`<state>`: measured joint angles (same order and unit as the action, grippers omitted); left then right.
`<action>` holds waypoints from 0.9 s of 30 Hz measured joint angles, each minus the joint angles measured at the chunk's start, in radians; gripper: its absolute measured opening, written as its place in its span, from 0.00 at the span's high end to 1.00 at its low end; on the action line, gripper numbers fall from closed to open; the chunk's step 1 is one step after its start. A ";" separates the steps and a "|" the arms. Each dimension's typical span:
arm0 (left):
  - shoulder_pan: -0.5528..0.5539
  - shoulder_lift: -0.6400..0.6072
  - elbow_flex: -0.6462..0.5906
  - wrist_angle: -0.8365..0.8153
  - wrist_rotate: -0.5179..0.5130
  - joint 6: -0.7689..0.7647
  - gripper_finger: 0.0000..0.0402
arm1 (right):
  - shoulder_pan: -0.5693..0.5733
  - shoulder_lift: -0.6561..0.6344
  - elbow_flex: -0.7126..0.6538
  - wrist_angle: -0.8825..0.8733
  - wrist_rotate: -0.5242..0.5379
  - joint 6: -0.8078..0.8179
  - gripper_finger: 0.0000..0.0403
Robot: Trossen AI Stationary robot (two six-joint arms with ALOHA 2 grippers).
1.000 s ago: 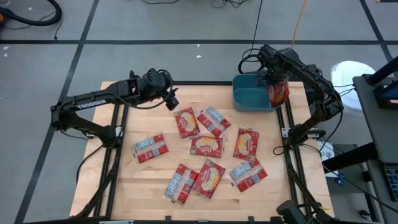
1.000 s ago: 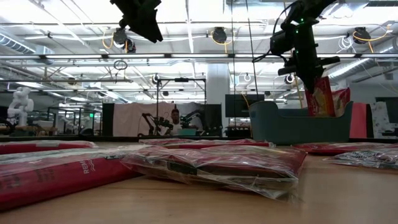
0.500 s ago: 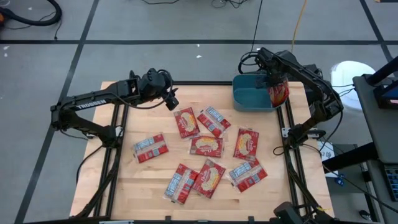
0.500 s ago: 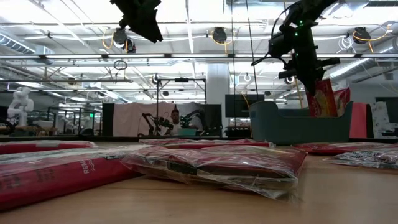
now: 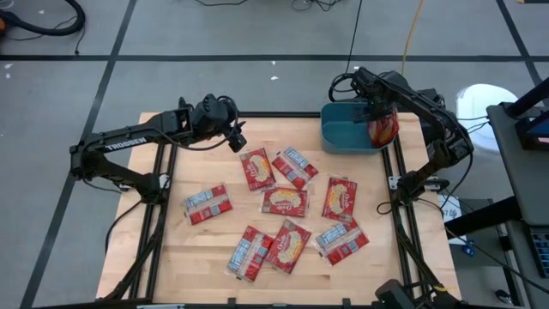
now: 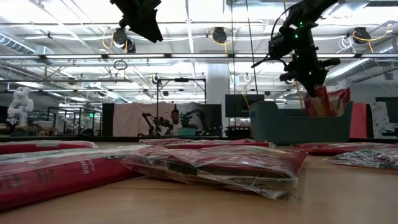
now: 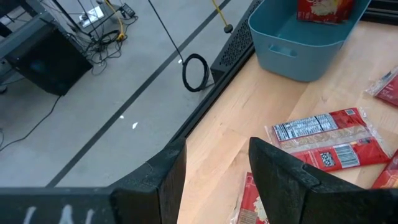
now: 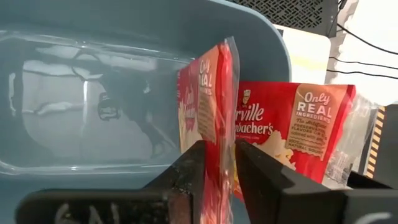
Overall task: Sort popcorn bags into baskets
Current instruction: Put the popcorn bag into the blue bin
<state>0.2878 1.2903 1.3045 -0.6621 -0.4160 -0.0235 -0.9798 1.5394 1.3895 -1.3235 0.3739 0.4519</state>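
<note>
Your right pincer (image 8: 214, 177), over the teal basket (image 5: 343, 136) at the bench's far right corner, pinches a popcorn bag (image 8: 208, 106) edge-up so it drops in beside another bag (image 8: 292, 134), while the left pincer (image 7: 211, 180) hangs spread over the bench's far left edge.

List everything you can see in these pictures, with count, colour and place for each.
bags on table: eight, red, scattered over the middle
bags in bin: two, red, standing at its right end
bin: one, teal-blue, far right corner of the table
table: one, light wood
person: one, far back in the room
left gripper: open, empty, above the table's far left part
right gripper: over the bin, at one bag
</note>
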 joint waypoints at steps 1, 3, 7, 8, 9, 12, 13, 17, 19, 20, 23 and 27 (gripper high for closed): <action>0.000 0.000 0.000 0.000 0.000 0.000 0.55 | 0.000 0.000 0.000 0.000 0.004 0.000 0.78; 0.000 0.000 0.000 0.000 0.000 0.000 0.55 | 0.000 0.000 0.000 0.002 0.014 0.002 0.77; 0.000 0.000 0.000 0.000 0.000 0.002 0.55 | 0.000 0.000 0.000 0.005 0.019 0.007 0.77; 0.000 0.000 0.000 0.000 0.000 0.002 0.55 | 0.000 0.000 0.000 0.005 0.021 0.008 0.77; 0.000 0.000 0.000 0.000 0.000 0.002 0.55 | 0.000 0.000 0.000 0.005 0.023 0.008 0.77; 0.000 0.000 0.000 0.000 0.000 0.002 0.55 | 0.000 0.000 0.000 0.005 0.027 0.008 0.77; 0.000 0.000 0.000 0.000 0.000 0.002 0.55 | 0.000 0.000 0.000 0.004 0.032 0.008 0.77; 0.000 0.000 0.000 0.000 0.000 0.002 0.55 | 0.001 0.000 0.000 0.002 0.048 0.008 0.77; 0.000 0.000 0.000 0.000 0.000 0.002 0.55 | 0.006 0.000 0.000 0.004 0.060 0.016 0.78; 0.000 0.000 0.000 0.000 0.000 0.002 0.55 | 0.006 0.000 0.000 0.007 0.069 0.021 0.79; 0.000 0.000 0.000 0.000 0.000 0.000 0.55 | 0.006 0.000 0.000 0.015 0.070 0.030 0.82; 0.000 0.000 0.000 0.000 0.000 0.000 0.55 | 0.006 0.000 0.000 0.022 0.080 0.043 0.85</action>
<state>0.2878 1.2903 1.3048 -0.6624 -0.4160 -0.0235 -0.9733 1.5394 1.3891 -1.3011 0.4539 0.4949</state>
